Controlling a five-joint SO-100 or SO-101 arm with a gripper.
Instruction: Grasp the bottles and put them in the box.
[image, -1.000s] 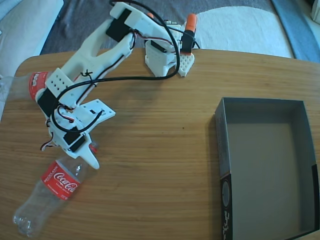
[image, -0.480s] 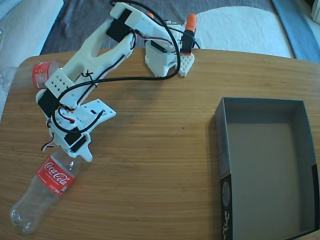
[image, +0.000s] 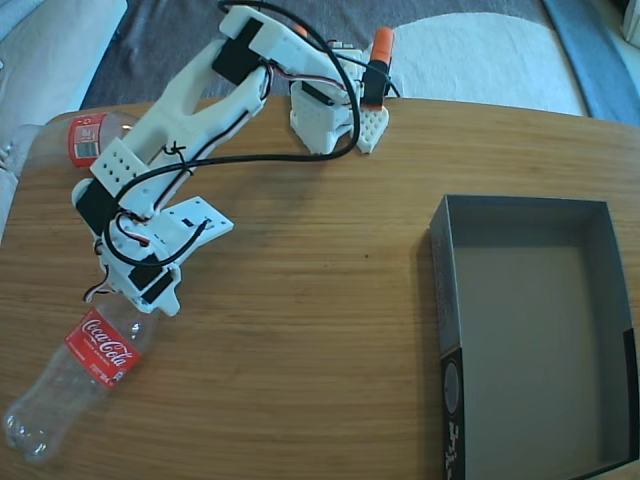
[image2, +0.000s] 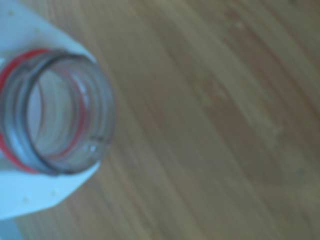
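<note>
One clear Coca-Cola bottle (image: 95, 350) lies slanted on the wooden table at the lower left of the fixed view, base toward the corner. My gripper (image: 150, 298) sits at its neck and is shut on it. The wrist view shows the bottle's open mouth and red ring (image2: 104, 112) with white fingers (image2: 40, 192) above and below. A second bottle (image: 88, 138) lies at the table's far left edge, partly hidden behind the arm. The dark grey box (image: 446, 290) stands empty at the right.
The arm's white base (image: 325, 120) and an orange clamp (image: 378, 62) sit at the table's back edge, with black cables looping over the arm. Bare wood stretches between the arm and the box. The rounded table corner (image: 30, 150) is close to the second bottle.
The gripper has swung left and a little up, dragging the held bottle so its base slid toward the lower-left corner. The second bottle has shifted up and right along the far edge.
</note>
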